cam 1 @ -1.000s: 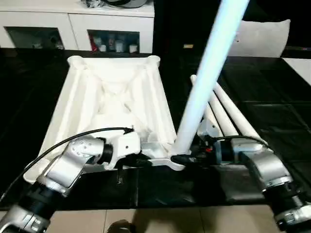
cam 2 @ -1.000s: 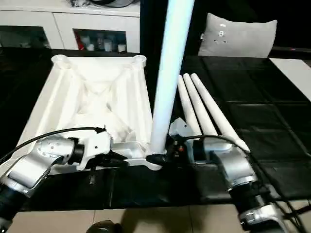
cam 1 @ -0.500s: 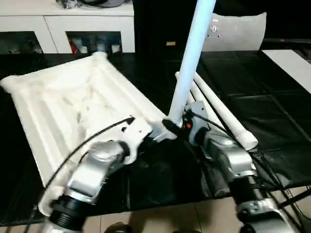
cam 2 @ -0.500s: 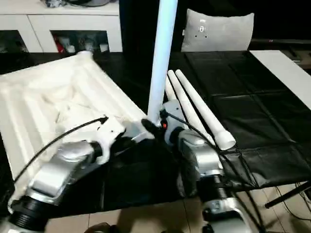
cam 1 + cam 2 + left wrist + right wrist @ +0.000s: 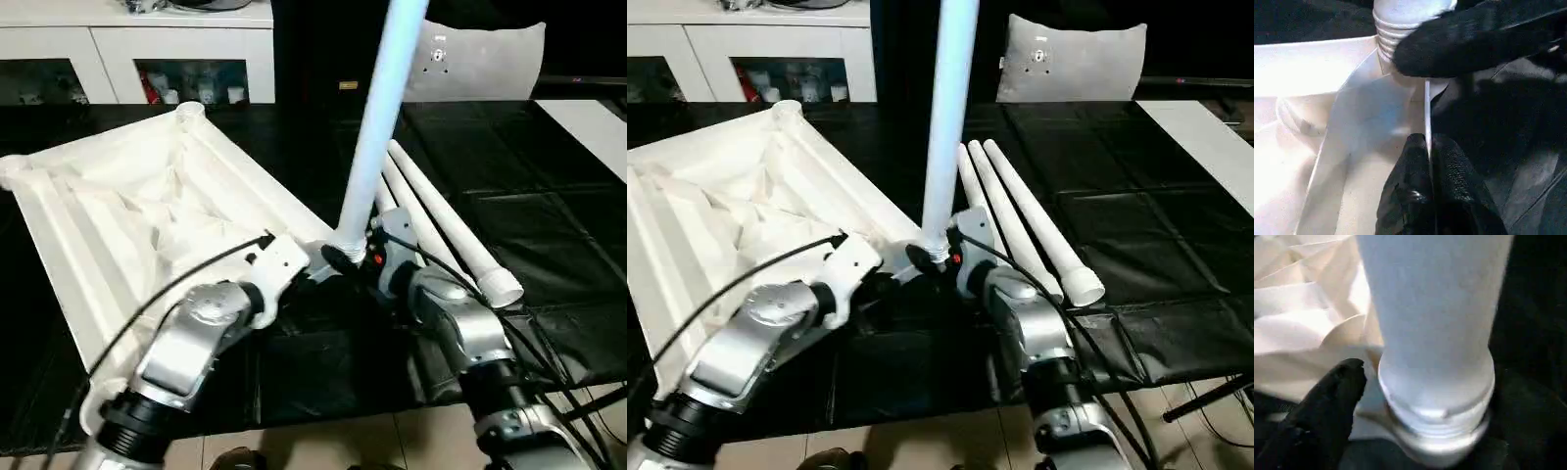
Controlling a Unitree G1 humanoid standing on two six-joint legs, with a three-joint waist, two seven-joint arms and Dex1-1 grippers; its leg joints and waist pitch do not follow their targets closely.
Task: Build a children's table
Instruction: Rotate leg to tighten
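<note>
One leg [image 5: 377,117] now stands straighter in the tabletop [image 5: 147,211] corner socket; my right gripper [image 5: 364,257] clamps its base, my left gripper [image 5: 1426,161] pinches the rim.

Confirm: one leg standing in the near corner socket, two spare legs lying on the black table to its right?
Not quite. The standing leg sits in the near corner socket, but three spare legs lie on the black table, not two. The right eye view shows them side by side.

A black-covered work table [image 5: 549,225] carries the white tabletop [image 5: 118,225], ribbed underside up, with three loose white legs [image 5: 1019,215] lying side by side just beside it — a grey cushion [image 5: 1073,61] at the far edge
</note>
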